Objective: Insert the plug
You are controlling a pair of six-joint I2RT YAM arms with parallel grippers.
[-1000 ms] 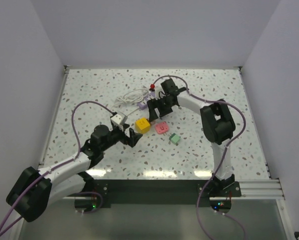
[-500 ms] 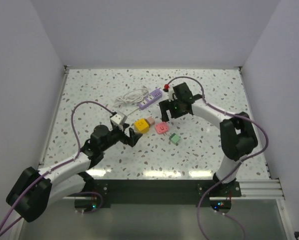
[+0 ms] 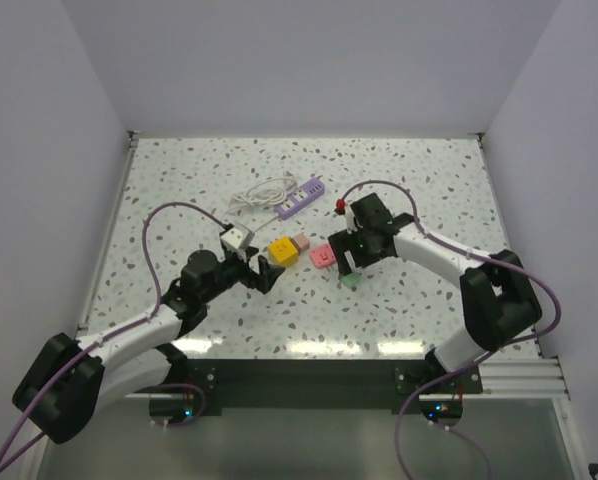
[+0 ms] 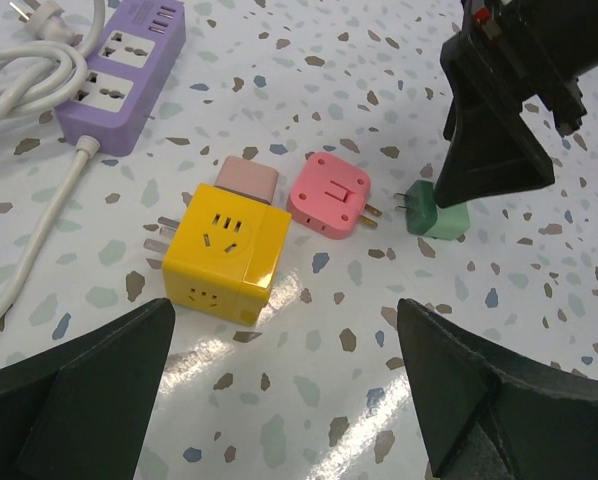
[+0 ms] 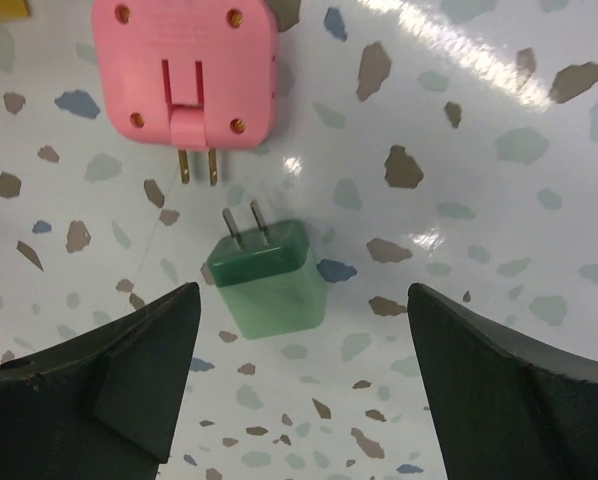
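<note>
The plug [image 5: 267, 275] is green, the adapter [image 5: 186, 70] pink, the cube socket [image 4: 227, 253] yellow, the power strip [image 4: 124, 88] lilac; bench [image 3: 179, 180] white, speckled grey and brown.

Tabletop contents, by count.

- **Power strip:** one purple power strip [image 3: 301, 196], with one white cord [image 3: 262, 192] ending in one wall plug [image 4: 29, 12].
- **Small plug pieces:** four in all.
  - one yellow cube adapter [image 4: 229, 252]
  - one dusty-pink block [image 4: 245, 180]
  - one pink square plug [image 5: 186, 70] showing two blades
  - one green plug [image 5: 269, 277] showing two blades
- **Robot arms:** two, the left arm [image 3: 129, 340] and the right arm [image 3: 439, 255].
- **Surface:** one speckled table [image 3: 429, 180].
</note>
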